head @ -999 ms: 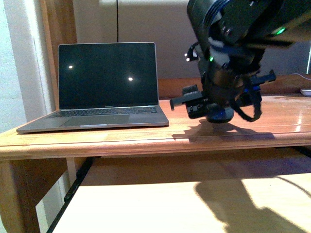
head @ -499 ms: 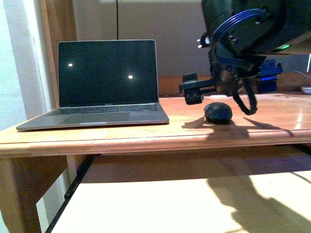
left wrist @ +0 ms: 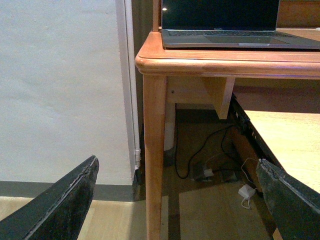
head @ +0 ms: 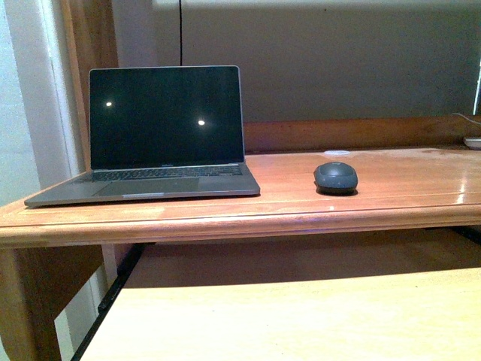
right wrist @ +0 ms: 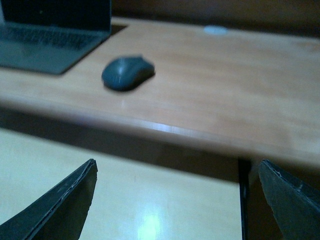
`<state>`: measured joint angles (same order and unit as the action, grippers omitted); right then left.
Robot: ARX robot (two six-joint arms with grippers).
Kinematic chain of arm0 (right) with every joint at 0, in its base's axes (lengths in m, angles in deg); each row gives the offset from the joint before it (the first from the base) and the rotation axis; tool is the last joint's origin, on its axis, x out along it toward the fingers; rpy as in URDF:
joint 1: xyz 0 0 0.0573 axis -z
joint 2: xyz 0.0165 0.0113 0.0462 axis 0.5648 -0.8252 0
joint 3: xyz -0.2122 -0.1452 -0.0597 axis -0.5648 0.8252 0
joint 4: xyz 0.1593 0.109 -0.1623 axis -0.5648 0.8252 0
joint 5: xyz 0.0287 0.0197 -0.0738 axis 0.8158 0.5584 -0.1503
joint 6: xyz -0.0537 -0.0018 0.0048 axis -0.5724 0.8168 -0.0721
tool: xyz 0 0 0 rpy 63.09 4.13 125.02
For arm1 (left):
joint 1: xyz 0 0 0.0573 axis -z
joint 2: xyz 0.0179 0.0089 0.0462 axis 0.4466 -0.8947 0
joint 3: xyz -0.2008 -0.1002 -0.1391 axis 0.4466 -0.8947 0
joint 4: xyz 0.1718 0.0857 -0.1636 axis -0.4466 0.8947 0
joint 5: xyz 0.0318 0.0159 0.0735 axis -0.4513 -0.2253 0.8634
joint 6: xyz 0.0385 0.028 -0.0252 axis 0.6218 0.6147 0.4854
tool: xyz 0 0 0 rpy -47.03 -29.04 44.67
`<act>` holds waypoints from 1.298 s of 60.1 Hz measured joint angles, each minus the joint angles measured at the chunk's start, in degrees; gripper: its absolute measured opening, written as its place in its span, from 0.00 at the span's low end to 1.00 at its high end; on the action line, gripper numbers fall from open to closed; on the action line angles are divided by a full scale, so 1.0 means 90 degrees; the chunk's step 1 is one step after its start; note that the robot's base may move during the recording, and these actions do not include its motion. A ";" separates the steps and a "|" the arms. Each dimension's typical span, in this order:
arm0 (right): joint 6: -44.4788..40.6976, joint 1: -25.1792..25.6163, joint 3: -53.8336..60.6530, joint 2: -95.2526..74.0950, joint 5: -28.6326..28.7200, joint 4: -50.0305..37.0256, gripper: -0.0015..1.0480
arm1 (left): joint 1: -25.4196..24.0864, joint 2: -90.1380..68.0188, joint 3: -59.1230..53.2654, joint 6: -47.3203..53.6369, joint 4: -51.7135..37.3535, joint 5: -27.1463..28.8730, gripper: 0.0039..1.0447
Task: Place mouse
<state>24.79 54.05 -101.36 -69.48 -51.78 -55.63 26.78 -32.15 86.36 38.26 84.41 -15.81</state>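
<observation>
— What sort of thing is the mouse (head: 336, 177), and where does it lie?

— It is a small dark grey oval with a smooth, matte, domed top. It rests flat on the desk (head: 225, 222), whose top is glossy reddish wood with a rounded front edge. The mouse sits just right of the front right corner of the laptop (head: 165, 128), set back a little from the desk's front edge. A small white disc (head: 337, 153) lies behind it toward the back edge, apart from it.

— And the laptop?

— It is thin grey metal, opened, with a dark screen, and stands toward the desk's left end.

— Where is the right pincer (right wrist: 177, 162)?

— Its two dark, rough-edged fingers (right wrist: 65, 200) are spread wide with nothing between them. It hangs out beyond the desk's front edge, over a pale board (right wrist: 150, 210) below the top. In that blurred view the mouse lies up on the top, well apart from it.

— The left pincer (left wrist: 176, 162)?

— It is also spread wide and empty, low down by the desk's left front corner, facing the square wooden leg (left wrist: 155, 150). Cables (left wrist: 202, 172) lie on the floor under the desk.
</observation>
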 joint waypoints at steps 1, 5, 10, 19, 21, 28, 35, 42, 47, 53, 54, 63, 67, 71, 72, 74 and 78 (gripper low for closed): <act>-0.0148 0.0274 0.0175 0.0083 0.0415 0.0124 0.93 | 0.0000 0.0000 0.0000 0.0000 0.0000 0.0000 0.93; -0.0746 0.1076 0.0537 0.0182 0.1365 0.0595 0.93 | 0.0000 0.0000 0.0002 0.0000 0.0000 0.0000 0.93; -0.1688 0.2042 0.0636 0.0129 0.2467 0.1564 0.93 | 0.0000 0.0000 0.0000 0.0000 0.0000 0.0000 0.93; -0.4483 0.3424 0.0148 -0.0580 0.3315 0.4811 0.93 | 0.0000 0.0000 0.0002 0.0000 0.0000 0.0000 0.93; -0.4879 0.3512 0.0104 -0.0731 0.3232 0.5343 0.93 | 0.0000 0.0000 0.0000 -0.0002 0.0000 0.0000 0.93; -0.6244 0.3364 0.0386 -0.0789 0.2832 0.5916 0.93 | 0.0000 0.0000 0.0000 0.0000 0.0000 -0.0002 0.93; -0.6472 0.2589 0.0913 -0.0260 0.2613 0.5095 0.93 | 0.0000 0.0000 0.0000 0.0000 0.0000 0.0000 0.93; -0.6025 0.1464 0.1469 0.0265 0.2302 0.3689 0.93 | 0.0000 0.0002 0.0002 0.0000 0.0000 0.0000 0.93; -0.5158 0.0556 0.1746 0.0318 0.1729 0.2552 0.93 | 0.0000 0.0007 0.0000 0.0000 0.0000 0.0000 0.93; -0.3997 -0.0685 0.1931 -0.0019 0.0731 0.1066 0.93 | 0.0000 0.0007 0.0000 -0.0002 0.0000 0.0000 0.93; -0.3786 -0.0935 0.1923 -0.0143 0.0527 0.0767 0.93 | 0.0000 0.0007 0.0002 0.0000 0.0000 -0.0002 0.93; -0.2599 -0.2535 0.1501 -0.1433 -0.0984 -0.1078 0.93 | 0.0000 0.0007 0.0000 0.0000 0.0000 0.0000 0.93; -0.2198 -0.3048 0.1154 -0.2132 -0.1673 -0.1729 0.93 | 0.0000 0.0007 0.0000 0.0000 0.0000 0.0000 0.93; -0.1838 -0.3560 0.0588 -0.2985 -0.2625 -0.2392 0.93 | 0.0000 0.0007 0.0000 0.0000 0.0000 0.0000 0.93; -0.1787 -0.3616 0.0500 -0.3096 -0.2756 -0.2450 0.93 | 0.0000 0.0007 0.0000 0.0000 0.0000 0.0000 0.93; -0.1685 -0.3757 0.0250 -0.3400 -0.3130 -0.2584 0.93 | 0.0000 0.0007 0.0000 0.0000 0.0000 0.0000 0.93; -0.1421 -0.4002 -0.0486 -0.4150 -0.4136 -0.2620 0.93 | 0.0000 0.0007 0.0000 0.0000 0.0000 0.0000 0.93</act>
<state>12.00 18.03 -105.73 -106.83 -89.00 -79.21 26.78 -32.09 86.36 38.26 84.41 -15.81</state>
